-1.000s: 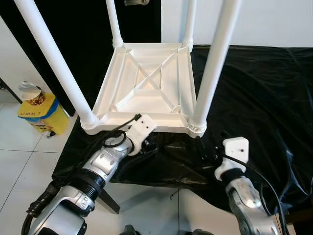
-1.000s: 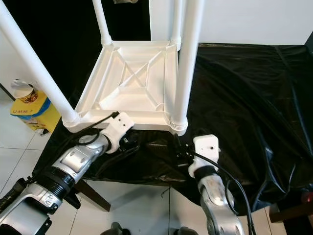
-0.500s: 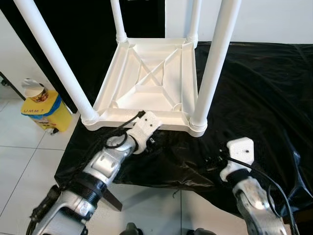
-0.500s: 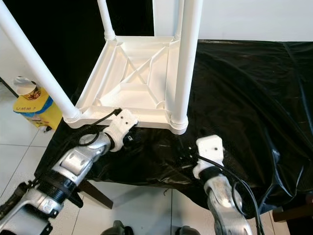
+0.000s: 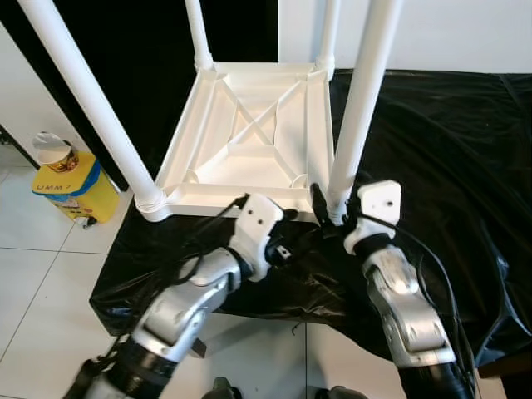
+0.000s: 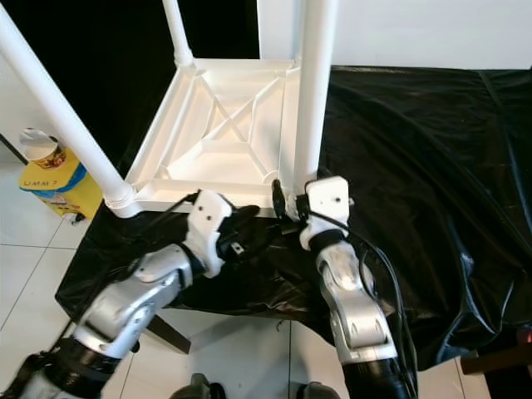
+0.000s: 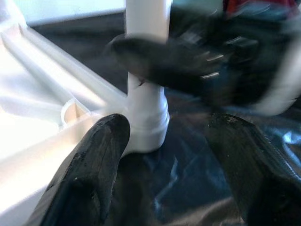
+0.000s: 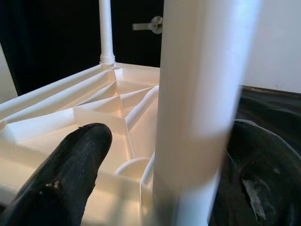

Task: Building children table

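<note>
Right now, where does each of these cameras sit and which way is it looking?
Eye views: on the head, looking down at the upturned white table on black sheeting; both silver arms show.
Left wrist view: along the left gripper toward the near leg; the right gripper crosses behind.
Right wrist view: right gripper straddling that leg.
All views share this leg.

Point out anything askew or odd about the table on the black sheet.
The white table lies upside down on the black sheet, legs up, as suits assembly. Its near left corner overhangs the sheet's edge above the floor. The right gripper straddles the near right leg. Nothing looks broken.
</note>
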`<state>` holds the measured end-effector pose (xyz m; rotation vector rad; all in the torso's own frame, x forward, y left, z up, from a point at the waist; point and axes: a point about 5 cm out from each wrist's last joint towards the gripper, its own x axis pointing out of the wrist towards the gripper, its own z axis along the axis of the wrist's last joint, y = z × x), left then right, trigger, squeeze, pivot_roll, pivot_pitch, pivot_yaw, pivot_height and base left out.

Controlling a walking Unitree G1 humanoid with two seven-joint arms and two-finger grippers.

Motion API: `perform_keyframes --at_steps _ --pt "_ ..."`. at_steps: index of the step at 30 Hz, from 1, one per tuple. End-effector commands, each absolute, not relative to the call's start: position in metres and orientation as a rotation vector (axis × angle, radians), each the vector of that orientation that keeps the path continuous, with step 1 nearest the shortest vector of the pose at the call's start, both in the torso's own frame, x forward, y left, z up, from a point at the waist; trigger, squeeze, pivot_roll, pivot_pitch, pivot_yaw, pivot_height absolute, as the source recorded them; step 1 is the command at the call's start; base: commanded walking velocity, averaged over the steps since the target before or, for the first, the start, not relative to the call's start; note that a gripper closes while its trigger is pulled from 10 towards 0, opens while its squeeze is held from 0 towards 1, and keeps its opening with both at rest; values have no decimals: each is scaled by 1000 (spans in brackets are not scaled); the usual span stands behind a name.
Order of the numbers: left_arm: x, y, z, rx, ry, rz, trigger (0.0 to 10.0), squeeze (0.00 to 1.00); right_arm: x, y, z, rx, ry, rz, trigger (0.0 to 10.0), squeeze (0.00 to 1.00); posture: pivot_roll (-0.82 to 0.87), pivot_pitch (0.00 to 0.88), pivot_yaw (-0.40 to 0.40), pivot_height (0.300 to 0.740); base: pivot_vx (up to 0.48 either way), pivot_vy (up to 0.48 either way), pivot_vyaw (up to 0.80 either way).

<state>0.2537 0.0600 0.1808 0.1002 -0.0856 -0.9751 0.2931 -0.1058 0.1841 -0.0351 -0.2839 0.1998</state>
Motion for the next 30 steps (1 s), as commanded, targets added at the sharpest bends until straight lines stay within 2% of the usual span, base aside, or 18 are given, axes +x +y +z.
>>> perform_keyframes --at_steps 1,5,8,12,13,15,16,17,19,20,21,24,25,26,27,28,29,30 --pt "244 58 188 169 -144 -1071 10000 0 302 -102 188 -30 -282 196 10000 0 63 73 -3 740 0 0 0" --pt "237 59 191 193 -151 -1105 10000 0 316 -100 199 -42 -307 168 10000 0 66 73 -4 740 0 0 0" --pt "233 63 181 207 -88 -1092 10000 0 336 -95 228 -112 -375 81 10000 0 68 71 -4 740 0 0 0" --pt "235 71 170 243 -31 -1031 10000 0 339 -95 234 -147 -393 46 10000 0 74 72 -12 740 0 0 0" --pt "240 78 164 264 11 -961 10000 0 339 -96 235 -153 -389 33 4941 0 75 72 -13 740 0 0 0" --pt "243 83 160 276 38 -913 10000 0 339 -96 235 -155 -385 24 4941 0 76 73 -15 740 0 0 0" --pt "248 91 153 297 84 -837 10000 0 338 -98 236 -147 -380 12 196 0 77 73 -17 740 0 0 0" --pt "254 102 147 300 130 -750 10000 0 336 -100 235 -120 -372 -3 0 0 78 73 -20 740 0 0 0" --pt "256 108 143 299 157 -697 10000 0 336 -102 235 -100 -367 -12 0 0 78 72 -21 740 0 0 0" --pt "262 118 141 280 183 -607 10000 0 334 -104 234 -57 -348 -25 0 0 80 74 -23 740 0 0 0" --pt "262 118 141 280 183 -607 10000 0 334 -104 234 -57 -348 -25 0 0 80 74 -23 740 0 0 0" --pt "278 147 137 269 248 -363 10000 0 328 -110 235 78 -317 -56 0 0 75 75 -22 740 0 0 0" --pt "278 147 137 269 248 -363 10000 0 328 -110 235 78 -317 -56 0 0 75 75 -22 740 0 0 0" --pt "283 157 137 264 264 -297 10000 0 325 -111 238 152 -321 -61 4039 0 66 80 -18 740 0 0 0" --pt "283 157 137 264 264 -297 10000 0 325 -111 238 152 -321 -61 4039 0 66 80 -18 740 0 0 0" --pt "286 165 137 257 278 -243 10000 0 321 -113 243 221 -335 -58 10000 0 57 81 -13 740 0 0 0" --pt "292 175 138 253 291 -185 10000 0 316 -114 248 304 -349 -39 10000 0 48 84 -7 740 0 0 0" --pt "292 175 138 253 291 -185 10000 0 316 -114 248 304 -349 -39 10000 0 48 84 -7 740 0 0 0"
